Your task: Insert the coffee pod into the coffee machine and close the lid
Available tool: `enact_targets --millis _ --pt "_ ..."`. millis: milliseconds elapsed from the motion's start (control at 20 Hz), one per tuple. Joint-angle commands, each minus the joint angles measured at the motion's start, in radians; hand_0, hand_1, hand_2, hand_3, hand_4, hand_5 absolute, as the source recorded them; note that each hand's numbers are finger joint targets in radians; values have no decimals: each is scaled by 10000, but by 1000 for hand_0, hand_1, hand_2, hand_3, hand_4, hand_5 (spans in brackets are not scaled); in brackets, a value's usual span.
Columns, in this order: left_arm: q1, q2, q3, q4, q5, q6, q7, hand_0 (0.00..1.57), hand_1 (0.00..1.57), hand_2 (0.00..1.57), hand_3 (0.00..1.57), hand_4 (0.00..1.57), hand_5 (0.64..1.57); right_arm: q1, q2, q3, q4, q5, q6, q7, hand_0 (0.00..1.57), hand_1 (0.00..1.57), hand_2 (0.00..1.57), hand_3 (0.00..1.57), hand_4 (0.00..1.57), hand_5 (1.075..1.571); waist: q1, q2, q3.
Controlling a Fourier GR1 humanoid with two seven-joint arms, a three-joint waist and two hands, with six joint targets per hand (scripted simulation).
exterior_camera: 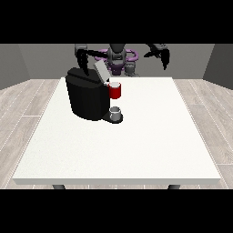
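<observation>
White table (136, 150) filled most of the view, robot (117, 57) behind its far edge. Black coffee machine (86, 98) sat near the far-left corner, well in from the left edge. Its grey lid (101, 72) was tilted up, i.e. open. Red pod holder (115, 91) stuck out of the machine's right side, w/ a pale disc on top; looked like the coffee pod (114, 84) seated in it, but too small to be sure. Grey cup (115, 112) stood on the machine's base plate, directly below the red part.

Hand at the view's left (83, 59) hung over the machine's back top edge, just beside the lid, fingers pointing down and relaxed, nothing in them. Contact w/ the machine: couldn't tell.

Hand at the view's right (160, 53) was raised above the far edge, well apart from the machine, fingers drooping and apart, holding nothing.
</observation>
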Motion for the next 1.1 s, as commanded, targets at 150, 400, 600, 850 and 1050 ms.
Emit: enact_targets --millis 150,400,600,850,1050 --pt "614 93 -230 -1136 220 94 355 0 0 0 0 336 1571 -542 -38 193 637 171 123 -582 0 0 0 0 0 1571 64 506 1" --pt "683 557 78 -947 108 398 501 0 0 0 0 299 1571 -888 512 817 336 390 -78 162 0 0 0 0 0 1571 -470 369 -2" --pt "523 688 -12 -1399 440 66 754 0 0 0 0 348 1571 -1690 -305 318 883 342 199 -82 0 0 0 0 204 1571 -79 814 0" --pt "51 929 301 -1287 675 126 928 0 0 0 0 372 1571 -2024 29 773 827 631 263 -634 0 0 0 0 161 1571 -61 1195 0" --pt "348 782 -76 -1191 441 62 699 0 0 0 0 385 1571 -2722 541 1243 687 1159 -493 168 0 0 0 0 103 1571 143 855 -5"
